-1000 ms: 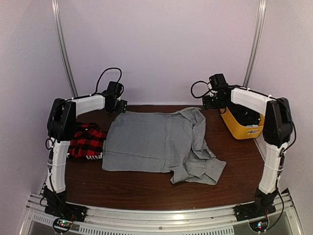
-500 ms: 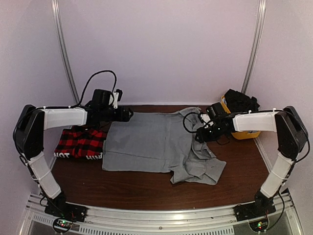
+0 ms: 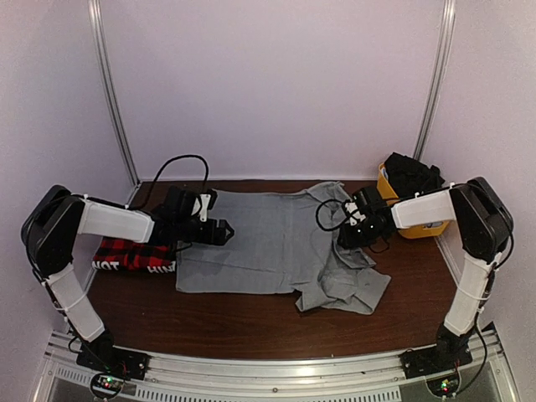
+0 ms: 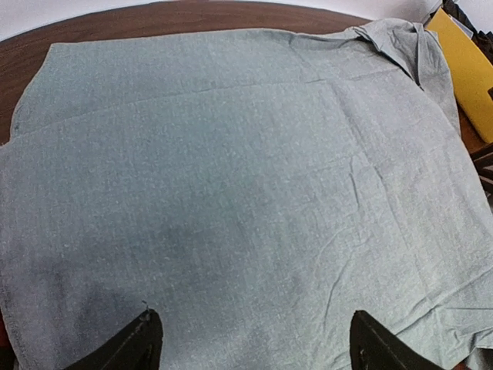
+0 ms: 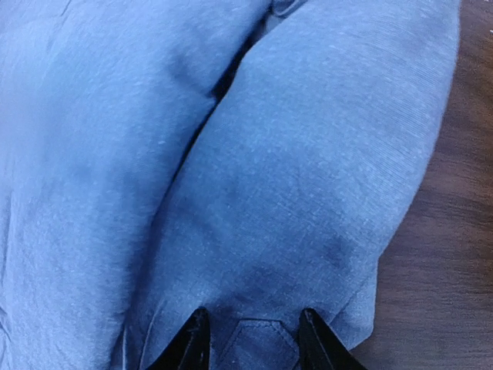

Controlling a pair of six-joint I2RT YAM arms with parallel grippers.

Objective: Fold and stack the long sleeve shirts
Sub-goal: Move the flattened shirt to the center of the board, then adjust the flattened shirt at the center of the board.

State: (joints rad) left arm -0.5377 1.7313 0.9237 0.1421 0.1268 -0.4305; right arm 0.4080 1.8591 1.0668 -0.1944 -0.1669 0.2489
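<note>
Fingers (image 4: 143,344) of your left gripper (image 3: 223,231): wide apart, nothing between them, low over the left part of the grey shirt (image 3: 260,247). Plaid shirt (image 3: 134,253): folded at the left edge of the table (image 3: 251,322), under your left arm, just beside the grey shirt. Grey shirt: spread flat mid-table, collar toward the far right, right side rumpled and doubled over. Right gripper (image 5: 250,333): fingers narrow, tips down on the rumpled grey cloth, a seam between them; you cannot tell whether they pinch it. Yellow bin (image 3: 414,226): far right corner, dark items inside.
</note>
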